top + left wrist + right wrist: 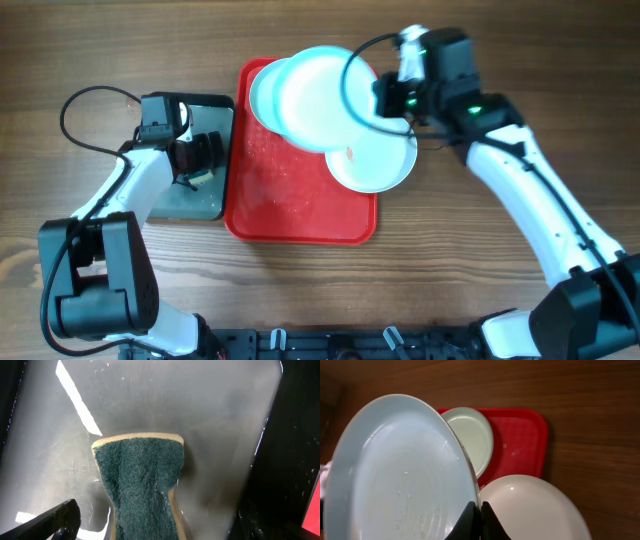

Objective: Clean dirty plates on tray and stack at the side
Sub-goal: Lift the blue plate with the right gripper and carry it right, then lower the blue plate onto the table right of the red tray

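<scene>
While the right gripper [481, 518] is closed tight on the rim of a light blue plate [400, 470], that plate hangs tilted above the red tray [520, 435], its hollow face towards the wrist camera and a few faint specks visible near its lower edge. From overhead the raised plate covers part of a second light blue plate [472, 435], which lies flat in the far left corner of the tray, and part of a white plate [535, 510]. The white plate rests across the tray's right rim, one part over the tray and the other over the wooden table [440, 270]; a small reddish mark shows near its left edge. To the left of the red tray, touching or just beside it, stands a grey metal tray [200, 420]. Above it the left gripper [205, 158] has its jaws spread wide and grips nothing. A sponge [140, 485], green scouring side up on a yellow base, lies on the wet grey metal between the open fingers; whether either finger touches it cannot be told.
</scene>
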`<control>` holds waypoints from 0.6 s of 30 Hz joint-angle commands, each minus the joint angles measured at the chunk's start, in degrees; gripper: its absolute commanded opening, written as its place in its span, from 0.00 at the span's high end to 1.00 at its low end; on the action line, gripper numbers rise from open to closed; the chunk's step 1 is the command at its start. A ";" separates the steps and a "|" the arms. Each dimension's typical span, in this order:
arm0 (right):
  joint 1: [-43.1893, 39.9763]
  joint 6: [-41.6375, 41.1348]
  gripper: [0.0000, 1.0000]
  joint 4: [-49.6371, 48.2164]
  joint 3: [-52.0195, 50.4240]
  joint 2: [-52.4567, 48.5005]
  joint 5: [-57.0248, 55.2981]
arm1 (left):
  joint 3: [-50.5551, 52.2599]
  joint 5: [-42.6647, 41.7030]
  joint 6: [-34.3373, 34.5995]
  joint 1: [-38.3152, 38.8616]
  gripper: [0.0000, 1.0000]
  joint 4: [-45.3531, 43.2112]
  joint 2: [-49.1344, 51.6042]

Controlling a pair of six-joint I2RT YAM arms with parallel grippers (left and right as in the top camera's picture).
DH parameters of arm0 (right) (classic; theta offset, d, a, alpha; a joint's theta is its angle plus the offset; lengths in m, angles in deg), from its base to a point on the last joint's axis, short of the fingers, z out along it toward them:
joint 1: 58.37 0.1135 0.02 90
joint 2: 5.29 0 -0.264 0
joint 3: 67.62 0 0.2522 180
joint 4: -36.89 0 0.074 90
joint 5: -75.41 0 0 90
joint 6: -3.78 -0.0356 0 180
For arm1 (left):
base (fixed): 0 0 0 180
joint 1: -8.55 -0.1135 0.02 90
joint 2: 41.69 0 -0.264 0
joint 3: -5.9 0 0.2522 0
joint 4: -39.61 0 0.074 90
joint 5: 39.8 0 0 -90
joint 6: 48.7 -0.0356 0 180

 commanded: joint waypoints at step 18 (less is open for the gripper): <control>-24.37 -1.90 0.96 6.60 0.57 -1.73 -15.96 | 0.39 -0.48 -0.09 -0.15 0.00 -0.15 -1.05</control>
